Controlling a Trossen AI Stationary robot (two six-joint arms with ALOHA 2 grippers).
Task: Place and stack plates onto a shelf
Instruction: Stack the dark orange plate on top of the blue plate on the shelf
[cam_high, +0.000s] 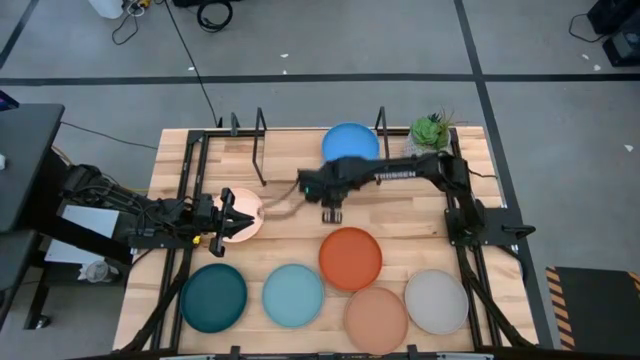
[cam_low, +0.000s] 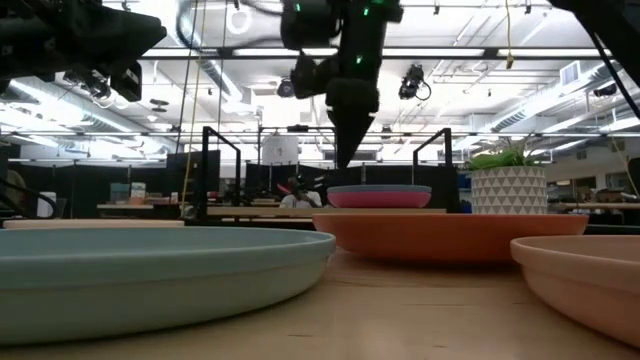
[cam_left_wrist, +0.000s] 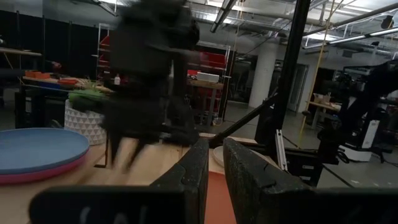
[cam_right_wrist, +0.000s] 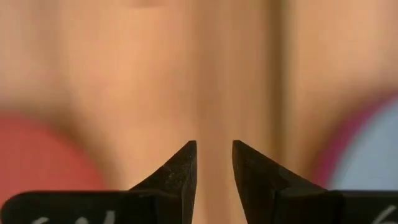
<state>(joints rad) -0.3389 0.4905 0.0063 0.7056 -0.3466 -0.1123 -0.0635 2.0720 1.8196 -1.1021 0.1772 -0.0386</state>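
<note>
Right gripper (cam_high: 333, 215), fingers narrowly apart and empty, hovers mid-table; we've shelved two plates (cam_high: 350, 142), six remain.

I use the shelf (cam_high: 300, 170) as my mark. Its right end is taken by the blue plate (cam_high: 351, 142), which sits on a magenta plate (cam_low: 378, 197). Its left part is bare wood, but a thin black loop stands there. In front of the shelf is open table, where my right gripper (cam_high: 333, 211) hangs. Further out, the orange plate (cam_high: 350, 257) blocks the way. The plant (cam_high: 431, 131) stands just past the right end.
</note>
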